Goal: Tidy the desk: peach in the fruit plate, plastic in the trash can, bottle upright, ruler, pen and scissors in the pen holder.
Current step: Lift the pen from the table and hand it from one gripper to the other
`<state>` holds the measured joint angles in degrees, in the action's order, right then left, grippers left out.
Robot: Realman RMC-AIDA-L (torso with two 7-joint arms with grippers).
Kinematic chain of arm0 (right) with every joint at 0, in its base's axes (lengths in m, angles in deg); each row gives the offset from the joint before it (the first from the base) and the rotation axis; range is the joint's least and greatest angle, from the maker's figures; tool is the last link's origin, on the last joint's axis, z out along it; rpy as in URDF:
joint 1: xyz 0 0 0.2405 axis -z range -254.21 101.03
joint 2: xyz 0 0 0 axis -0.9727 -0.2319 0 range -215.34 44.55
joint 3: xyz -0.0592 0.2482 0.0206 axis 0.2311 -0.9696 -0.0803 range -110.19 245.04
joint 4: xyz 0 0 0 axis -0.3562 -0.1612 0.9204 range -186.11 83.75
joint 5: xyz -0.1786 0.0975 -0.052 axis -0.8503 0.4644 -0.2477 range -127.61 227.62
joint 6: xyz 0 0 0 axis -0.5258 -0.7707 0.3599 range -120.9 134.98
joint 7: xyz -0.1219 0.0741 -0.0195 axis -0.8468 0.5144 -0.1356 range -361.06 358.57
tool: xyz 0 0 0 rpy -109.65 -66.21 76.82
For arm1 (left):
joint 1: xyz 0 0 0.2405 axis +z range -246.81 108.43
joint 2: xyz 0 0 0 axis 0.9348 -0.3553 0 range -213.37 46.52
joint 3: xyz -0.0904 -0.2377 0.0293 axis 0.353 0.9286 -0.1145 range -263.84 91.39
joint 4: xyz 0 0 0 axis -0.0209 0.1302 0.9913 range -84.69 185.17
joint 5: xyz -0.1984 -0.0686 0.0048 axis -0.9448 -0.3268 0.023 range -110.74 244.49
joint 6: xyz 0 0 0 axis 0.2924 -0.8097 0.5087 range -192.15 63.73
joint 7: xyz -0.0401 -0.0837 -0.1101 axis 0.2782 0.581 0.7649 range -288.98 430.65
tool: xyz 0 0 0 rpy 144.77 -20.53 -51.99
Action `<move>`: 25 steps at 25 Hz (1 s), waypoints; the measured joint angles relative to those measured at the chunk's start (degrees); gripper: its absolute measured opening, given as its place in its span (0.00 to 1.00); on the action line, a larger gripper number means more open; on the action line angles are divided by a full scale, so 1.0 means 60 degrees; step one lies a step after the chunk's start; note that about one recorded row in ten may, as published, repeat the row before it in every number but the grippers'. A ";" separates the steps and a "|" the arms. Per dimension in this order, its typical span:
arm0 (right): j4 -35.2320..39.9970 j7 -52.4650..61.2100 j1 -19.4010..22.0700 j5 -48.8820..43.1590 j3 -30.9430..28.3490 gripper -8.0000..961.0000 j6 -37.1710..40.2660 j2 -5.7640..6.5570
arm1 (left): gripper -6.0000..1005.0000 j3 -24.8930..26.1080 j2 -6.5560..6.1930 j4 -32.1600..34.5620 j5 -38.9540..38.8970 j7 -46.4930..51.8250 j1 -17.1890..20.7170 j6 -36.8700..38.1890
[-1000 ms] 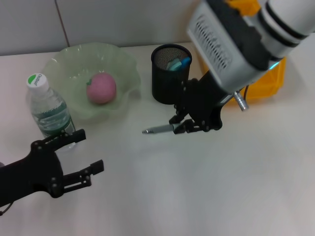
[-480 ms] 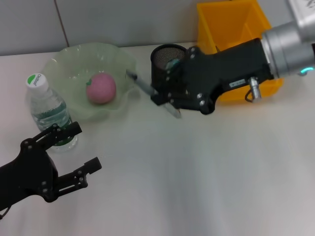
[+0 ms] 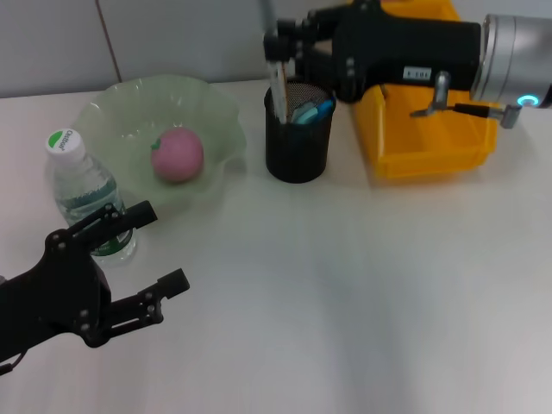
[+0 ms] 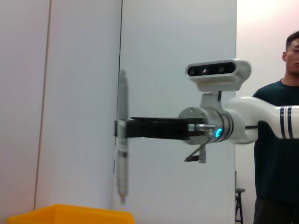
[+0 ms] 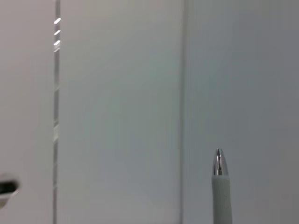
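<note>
The white desk (image 3: 362, 293) met a pale panelled wall (image 3: 172, 39) with dark vertical seams, and in the left wrist view a person in a dark shirt (image 4: 278, 154) stood at the room's far side, half cut off by the frame. On the desk a pink peach (image 3: 178, 154) lay in the green fruit plate (image 3: 216, 112), a capped water bottle (image 3: 84, 194) stood upright beside it, and a yellow bin (image 3: 431, 142) sat just right of the black mesh pen holder (image 3: 297, 142), which held something blue that could not be identified. The right gripper (image 3: 279, 45) hovered above the holder, its jaws clamped on a grey pen (image 3: 279, 90) held vertical, the tip well above the holder's mouth. The right wrist view showed only the pen's chrome end against the wall. The left gripper (image 3: 151, 250) hovered well above the desk near the bottle, jaws apart, empty.
</note>
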<state>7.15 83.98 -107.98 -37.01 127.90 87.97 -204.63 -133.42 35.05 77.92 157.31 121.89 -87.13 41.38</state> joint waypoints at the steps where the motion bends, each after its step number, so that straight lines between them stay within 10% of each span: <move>1: -0.0160 -0.0035 -0.0012 0.0174 -0.0002 0.13 -0.0146 0.0003 | 0.83 0.0000 0.0000 0.0000 -0.0009 0.0000 -0.0016 0.0008; 25: -0.0974 -0.1380 0.0017 0.2053 -0.0129 0.13 -0.2053 0.0021 | 0.83 0.0005 -0.0015 0.0002 -0.0395 -0.0193 -0.0229 0.0021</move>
<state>1.31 75.70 -107.87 -24.69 127.13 75.66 -204.50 -133.40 34.96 77.93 154.94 120.74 -88.50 41.50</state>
